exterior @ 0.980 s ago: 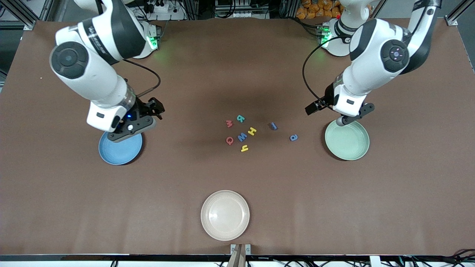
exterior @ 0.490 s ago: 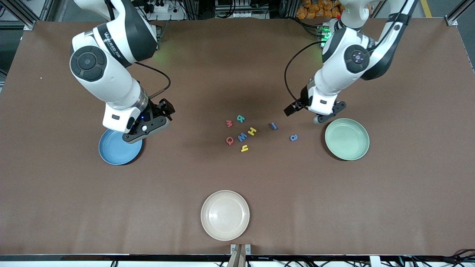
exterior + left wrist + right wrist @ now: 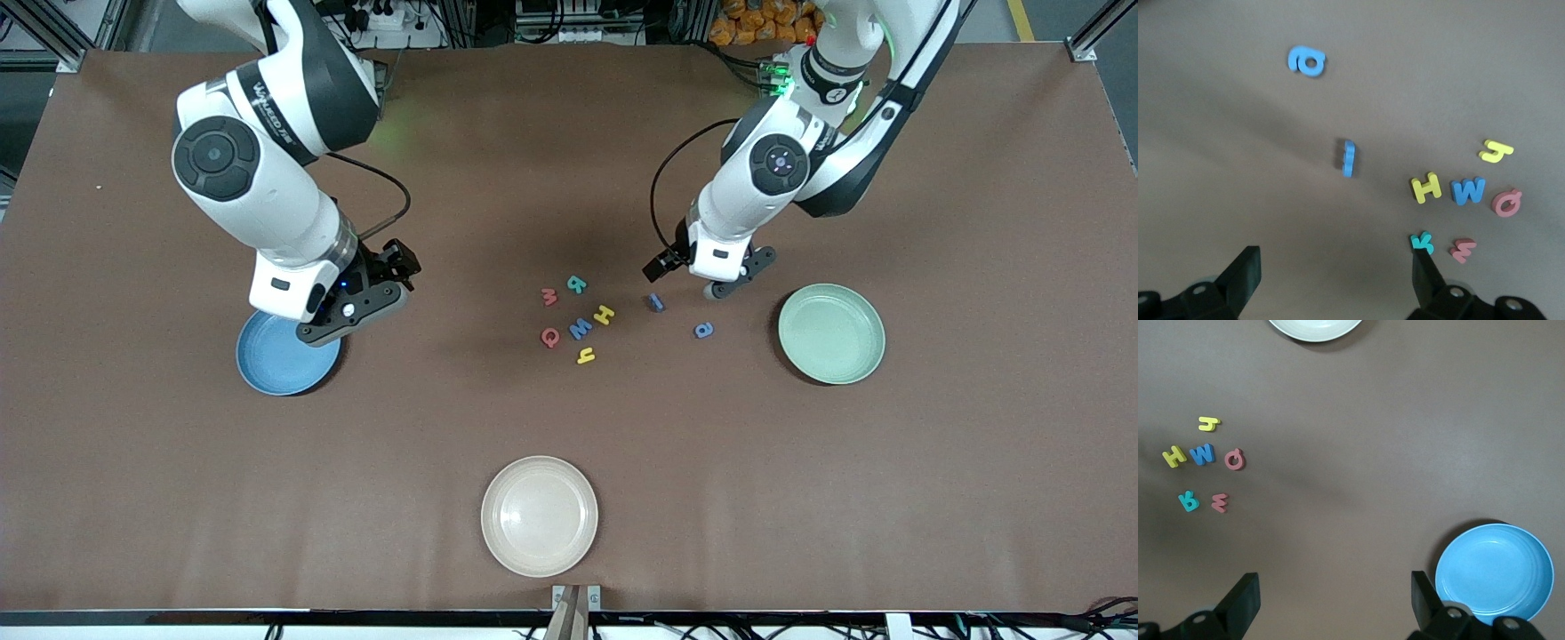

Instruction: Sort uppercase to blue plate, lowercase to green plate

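The uppercase letters lie mid-table: teal R (image 3: 577, 284), yellow H (image 3: 605, 314), blue W (image 3: 581, 328), red Q (image 3: 550, 336). Among them are the lowercase red m (image 3: 548, 296) and yellow h (image 3: 586, 356). A thin blue letter (image 3: 656, 302) and a rounded blue one (image 3: 703, 330) lie toward the green plate (image 3: 831, 333). My left gripper (image 3: 722, 283) (image 3: 1336, 267) hangs open and empty just behind the thin blue letter (image 3: 1348, 158). My right gripper (image 3: 351, 307) (image 3: 1335, 587) is open and empty over the rim of the blue plate (image 3: 284, 360) (image 3: 1493, 570).
A cream plate (image 3: 539, 516) sits near the table's front edge, nearer to the camera than the letters. Brown table surface surrounds the letter cluster and all three plates.
My left gripper has moved from over the green plate's rim toward the letters. My right gripper shifted a little toward the middle, then held almost still.
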